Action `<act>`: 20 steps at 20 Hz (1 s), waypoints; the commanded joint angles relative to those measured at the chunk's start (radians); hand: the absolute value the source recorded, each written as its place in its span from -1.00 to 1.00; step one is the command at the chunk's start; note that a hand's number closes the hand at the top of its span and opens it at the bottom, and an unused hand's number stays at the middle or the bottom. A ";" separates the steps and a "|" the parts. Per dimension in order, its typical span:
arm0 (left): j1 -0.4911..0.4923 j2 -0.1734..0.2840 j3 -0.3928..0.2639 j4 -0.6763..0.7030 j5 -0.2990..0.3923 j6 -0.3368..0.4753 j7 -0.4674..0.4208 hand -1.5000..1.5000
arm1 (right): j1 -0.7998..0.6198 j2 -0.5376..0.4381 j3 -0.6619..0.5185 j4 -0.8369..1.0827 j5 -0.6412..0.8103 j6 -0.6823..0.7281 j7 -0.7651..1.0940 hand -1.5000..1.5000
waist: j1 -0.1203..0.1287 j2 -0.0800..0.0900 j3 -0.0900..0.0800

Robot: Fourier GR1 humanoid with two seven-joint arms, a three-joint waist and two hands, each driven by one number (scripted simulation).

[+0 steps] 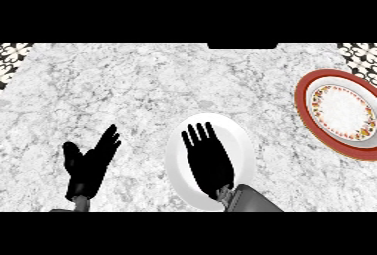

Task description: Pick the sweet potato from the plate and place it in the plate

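The right hand (pixel 208 162) is stretched flat over the white plate (pixel 242 144), which lies near the front edge of the table (pixel 147 84), a little right of the middle. Its fingers (pixel 200 133) are straight and spread, pointing toward the far edge, and they hold nothing that I can see. The sweet potato is not visible anywhere; perhaps it is hidden under the palm, but from this view I cannot tell. The left hand (pixel 87 167) rests open near the front left part of the table, fingers straight, thumb out to the side, well apart from both plates.

The red-rimmed plate (pixel 303 107) with a flowered inner ring stands near the right edge of the table, with nothing in it.

In my judgement this is the picking step: the hand is above the white plate but has not yet closed. The next move calls for lowering the palm and curling the fingers around the sweet potato, if it is indeed underneath, before carrying it toward the right edge to the red-rimmed plate.
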 commanded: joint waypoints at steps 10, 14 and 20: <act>0.020 -0.038 0.026 0.019 -0.063 -0.017 -0.007 0.00 | 0.028 0.032 -0.102 0.167 0.137 -0.017 -0.147 -1.00 | -0.001 0.001 -0.001; 0.007 -0.072 0.011 0.021 -0.079 0.003 -0.004 0.00 | -0.037 0.020 -0.074 0.217 0.177 0.006 -0.223 1.00 | 0.000 0.001 -0.001; 0.017 -0.096 0.006 -0.024 -0.093 0.011 0.035 0.00 | -0.043 0.032 -0.104 0.293 0.257 -0.091 -0.287 1.00 | 0.001 0.001 0.000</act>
